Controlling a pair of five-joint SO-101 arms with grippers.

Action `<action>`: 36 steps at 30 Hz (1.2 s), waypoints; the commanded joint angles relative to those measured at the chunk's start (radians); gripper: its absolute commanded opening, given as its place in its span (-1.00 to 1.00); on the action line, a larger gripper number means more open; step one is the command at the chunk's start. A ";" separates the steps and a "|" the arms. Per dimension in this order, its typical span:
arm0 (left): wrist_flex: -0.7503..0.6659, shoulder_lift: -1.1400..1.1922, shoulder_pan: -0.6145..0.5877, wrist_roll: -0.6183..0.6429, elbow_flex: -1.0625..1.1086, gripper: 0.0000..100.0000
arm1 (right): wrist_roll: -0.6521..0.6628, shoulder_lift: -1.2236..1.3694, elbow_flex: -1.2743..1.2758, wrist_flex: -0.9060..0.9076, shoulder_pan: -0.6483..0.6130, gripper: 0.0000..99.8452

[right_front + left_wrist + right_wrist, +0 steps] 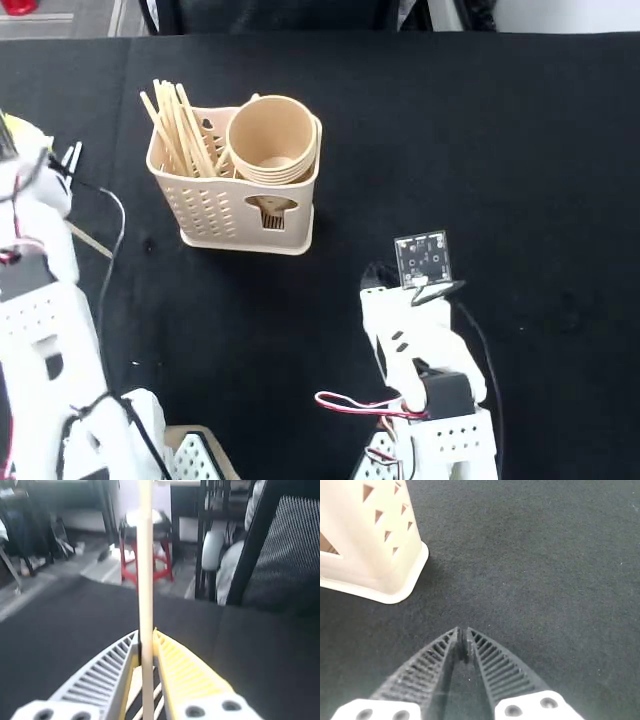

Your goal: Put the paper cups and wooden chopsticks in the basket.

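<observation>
One black table. Basket far, left of centre, holds stacked cups and chopsticks. Left gripper clamps one upright chopstick. Right gripper closed, empty, just near-right of basket.

prob office/lab: mesh chair, red stool.

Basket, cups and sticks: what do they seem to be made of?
Basket: likely moulded plastic; cream and smooth, with neat rows of small holes in its walls.
Paper cups: probably paper; tan and matt, with thin rims nested one in another.
Chopsticks: apparently bare wood; pale, matt, thin and straight. The chopstick in the left pincer looks the same.
</observation>
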 commanded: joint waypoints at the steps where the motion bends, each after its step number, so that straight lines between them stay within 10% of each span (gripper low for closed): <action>1: -0.109 -0.101 0.015 0.011 0.074 -0.94 | 0.011 -0.012 -0.001 0.002 0.012 -0.97; 20: -0.110 -0.519 0.027 0.018 0.016 -0.94 | 0.011 -0.012 -0.001 0.002 0.012 -0.97; 36: -0.031 -0.385 0.490 0.236 -0.019 -0.94 | 0.011 -0.012 -0.001 0.002 0.012 -0.97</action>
